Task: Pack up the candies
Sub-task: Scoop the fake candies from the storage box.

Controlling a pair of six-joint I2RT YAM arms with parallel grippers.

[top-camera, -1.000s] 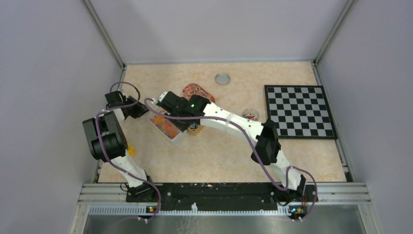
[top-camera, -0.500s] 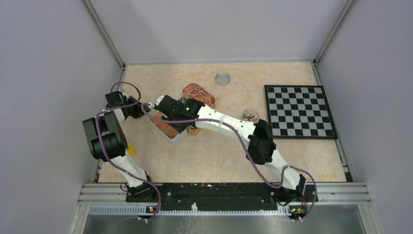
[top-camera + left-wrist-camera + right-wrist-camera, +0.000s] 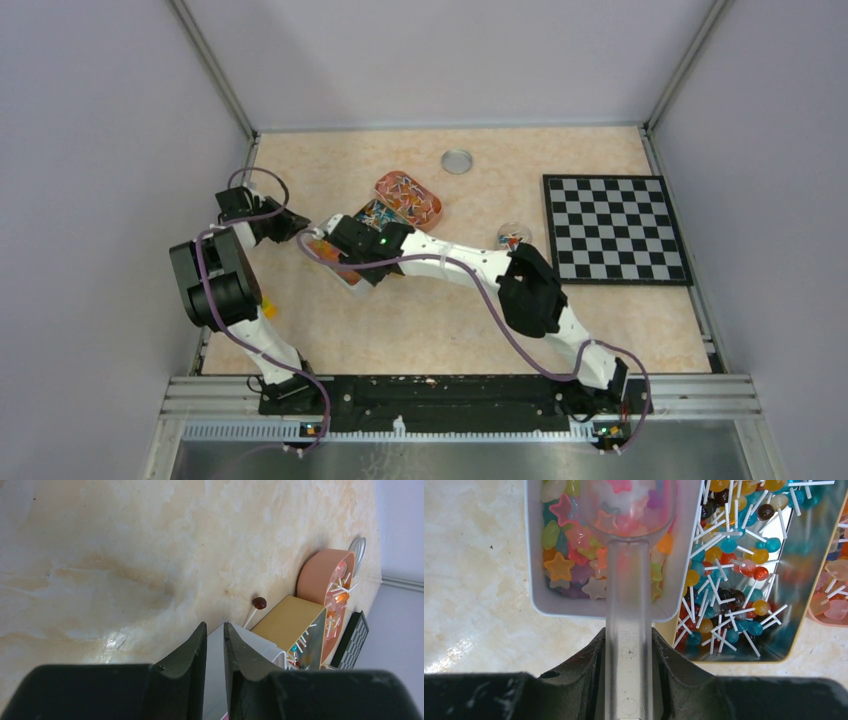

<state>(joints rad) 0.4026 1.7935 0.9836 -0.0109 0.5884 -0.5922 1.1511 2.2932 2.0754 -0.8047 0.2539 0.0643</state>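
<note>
**Q:** What does each claw hold?

**A:** My right gripper [image 3: 628, 650], lower centre of the right wrist view, is closed down to the width of a clear plastic scoop [image 3: 628, 595] and clamps its flat handle on both sides. My left gripper [image 3: 215, 630], lower centre of the left wrist view, is narrowed to a slit. The thin wall of the white rectangular plastic tub [image 3: 574, 612] appears beyond that slit, which is empty.

**Q:** Where are the candies?

**A:** The candies [image 3: 569, 555] are small star and oval sweets in pink, orange, yellow and green. They fill the tub at upper left of the right wrist view, and several lie in the scoop's bowl at top centre. In the top view the tub sits left of centre, mostly hidden beneath my right wrist. Just to its right stands a yellow box of ball lollipops [image 3: 292, 620], then an orange oval dish [image 3: 315, 575].

**Q:** How will they handle?

**A:** I judge them light, hard-looking and glossy, a loose heap that slides and rolls. Single pieces look too small for my fingers, so the scoop is the hold. I grip it on the handle and keep the bowl level, or the load spills. The likely destination is the small clear round jar [image 3: 513, 237], right of centre in the top view. It is small, so a slow tip is called for.
</note>
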